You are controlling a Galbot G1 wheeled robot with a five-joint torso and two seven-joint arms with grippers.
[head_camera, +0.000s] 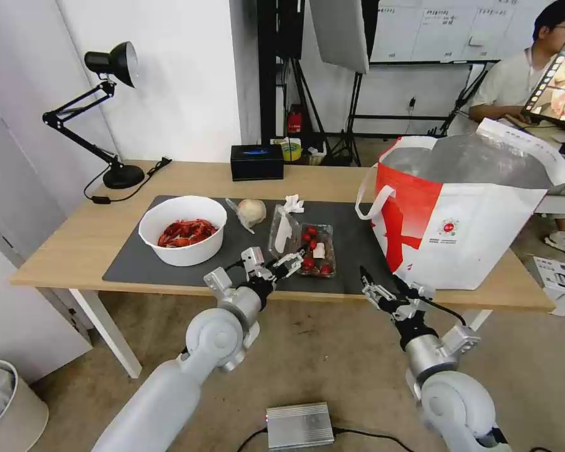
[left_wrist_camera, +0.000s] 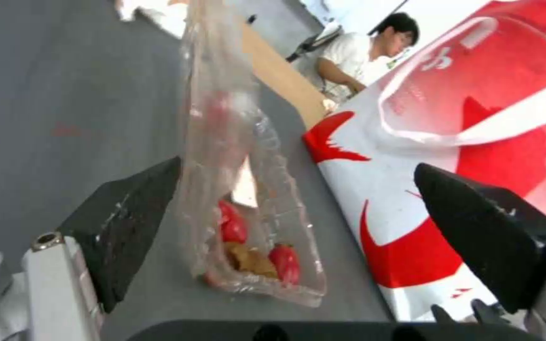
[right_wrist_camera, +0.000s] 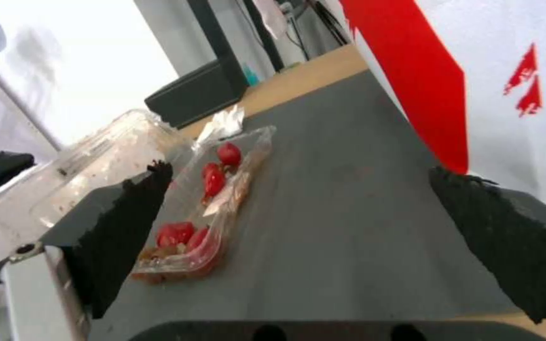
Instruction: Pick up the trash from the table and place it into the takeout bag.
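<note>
Your left gripper (head_camera: 293,260) hangs at the tabletop's (head_camera: 75,245) front edge, jaws open around the clamshell (head_camera: 316,250) on the mat (head_camera: 351,245). Your right gripper (head_camera: 371,290), jaws open, waits beside the takeout bag (head_camera: 471,220).

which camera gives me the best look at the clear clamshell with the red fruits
The right wrist view: the clamshell lies open, tray and fruits seen whole on the mat. The head view shows it small, beside the left claw. The left wrist view sees it at a slant, partly behind its lid.
</note>
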